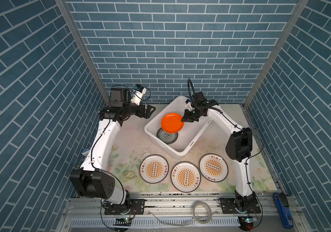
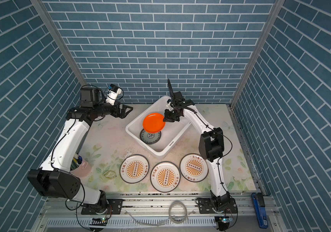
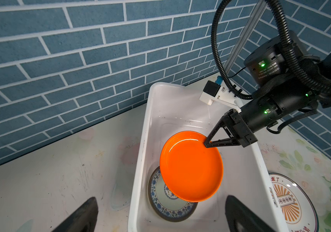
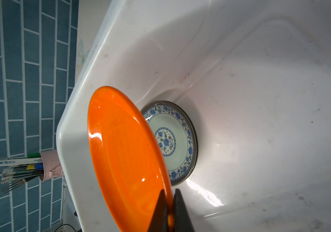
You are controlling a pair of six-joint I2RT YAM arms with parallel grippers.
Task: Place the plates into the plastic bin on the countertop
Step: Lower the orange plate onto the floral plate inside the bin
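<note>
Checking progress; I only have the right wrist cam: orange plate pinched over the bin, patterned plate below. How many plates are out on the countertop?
Observer: Three sunburst plates: left, middle, right, in a row on the countertop in front of the plastic bin.
Operator: Left hand busy?
Observer: No. The left hand is open and empty, off the bin's left side.
Operator: Orange plate clear of the walls?
Observer: The left wrist view shows the orange plate tilted between both long walls, the right hand gripping its rim.

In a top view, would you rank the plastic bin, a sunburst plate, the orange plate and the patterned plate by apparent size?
1. plastic bin
2. sunburst plate
3. orange plate, raised in the right gripper, so nearer the camera
4. patterned plate, partly hidden; ranking against orange unsure
</note>
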